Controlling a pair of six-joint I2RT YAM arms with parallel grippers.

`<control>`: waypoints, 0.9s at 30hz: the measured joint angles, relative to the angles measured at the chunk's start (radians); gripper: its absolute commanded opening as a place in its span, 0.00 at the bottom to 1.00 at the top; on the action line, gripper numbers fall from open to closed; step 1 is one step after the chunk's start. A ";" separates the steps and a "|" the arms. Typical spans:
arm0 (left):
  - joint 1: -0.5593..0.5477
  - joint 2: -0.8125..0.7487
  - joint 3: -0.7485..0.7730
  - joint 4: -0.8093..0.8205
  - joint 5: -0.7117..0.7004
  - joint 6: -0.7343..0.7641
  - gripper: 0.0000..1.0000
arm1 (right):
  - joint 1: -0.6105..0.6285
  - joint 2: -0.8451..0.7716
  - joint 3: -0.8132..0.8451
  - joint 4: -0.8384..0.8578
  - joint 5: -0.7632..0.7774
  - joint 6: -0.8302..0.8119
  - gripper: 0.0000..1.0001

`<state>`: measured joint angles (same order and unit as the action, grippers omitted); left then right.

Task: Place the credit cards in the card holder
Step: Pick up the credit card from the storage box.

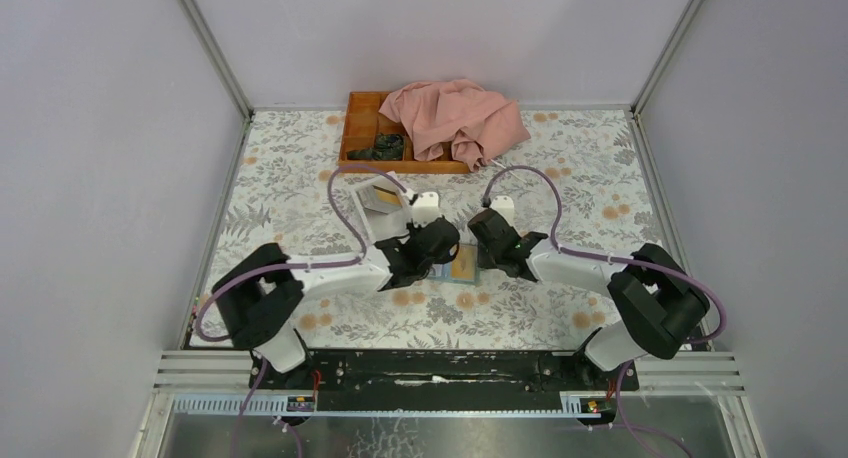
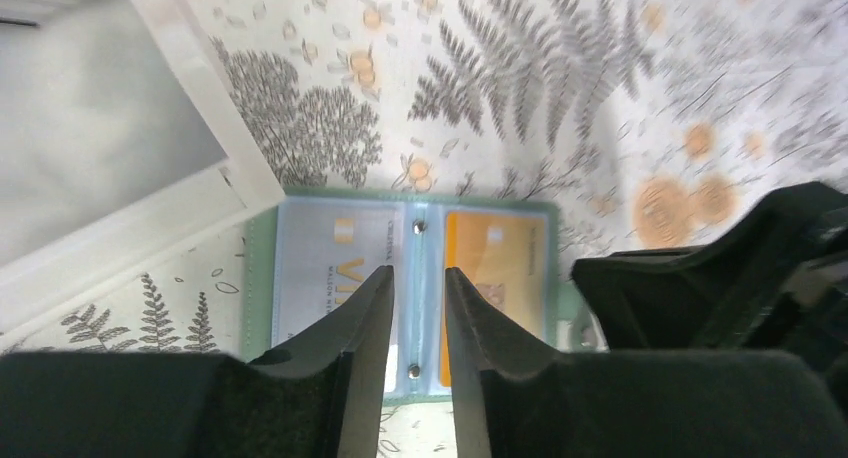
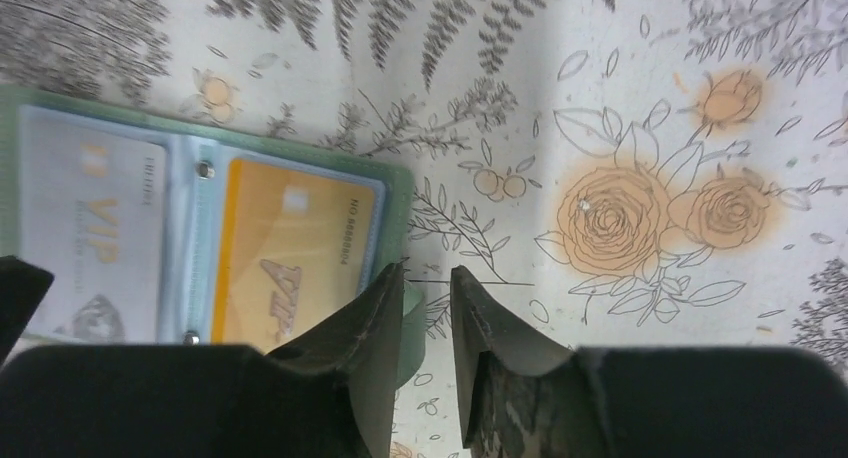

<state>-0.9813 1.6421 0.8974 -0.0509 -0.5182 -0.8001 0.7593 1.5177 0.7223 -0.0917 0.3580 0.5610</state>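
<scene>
Floral table (image 1: pixel 560 168): one card holder (image 2: pixel 262 278), two credit cards (image 2: pixel 330 258); left tool (image 2: pixel 418 278), right tool (image 3: pixel 428 273) ajar.

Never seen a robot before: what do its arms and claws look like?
The left arm and right arm have white segments and chunky black joints. A purple cable loops along each. The left gripper and right gripper each end in two black tapered fingers.

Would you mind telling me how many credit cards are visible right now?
2. A pale blue card sits in the open card holder's left pocket, and an orange card sits in its right pocket. Others may be hidden from view.
</scene>
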 measured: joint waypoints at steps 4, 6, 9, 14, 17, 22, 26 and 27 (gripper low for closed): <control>0.000 -0.098 0.000 -0.019 -0.049 -0.014 0.56 | 0.000 -0.034 0.061 -0.035 -0.001 -0.058 0.40; 0.000 -0.155 0.000 -0.029 -0.081 -0.024 0.63 | 0.000 -0.046 0.115 -0.047 -0.004 -0.099 0.43; 0.001 -0.250 -0.010 -0.031 -0.126 -0.024 0.86 | 0.001 -0.047 0.208 -0.051 -0.021 -0.164 0.46; 0.026 -0.417 -0.069 -0.022 -0.188 -0.008 1.00 | 0.002 -0.035 0.370 -0.019 -0.100 -0.282 0.57; 0.080 -0.470 -0.098 -0.018 -0.190 0.007 1.00 | 0.002 0.021 0.483 0.013 -0.164 -0.343 0.65; 0.203 -0.509 -0.132 -0.036 -0.168 0.001 1.00 | 0.005 0.129 0.573 0.102 -0.260 -0.411 0.68; 0.291 -0.533 -0.153 -0.097 -0.167 -0.079 1.00 | 0.005 0.242 0.636 0.150 -0.302 -0.438 0.67; 0.310 -0.538 -0.161 -0.111 -0.167 -0.103 1.00 | 0.005 0.277 0.663 0.149 -0.312 -0.440 0.68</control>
<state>-0.6716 1.1038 0.7368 -0.1619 -0.6853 -0.9035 0.7643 1.7947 1.3849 0.0574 0.0456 0.1211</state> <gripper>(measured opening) 0.998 0.676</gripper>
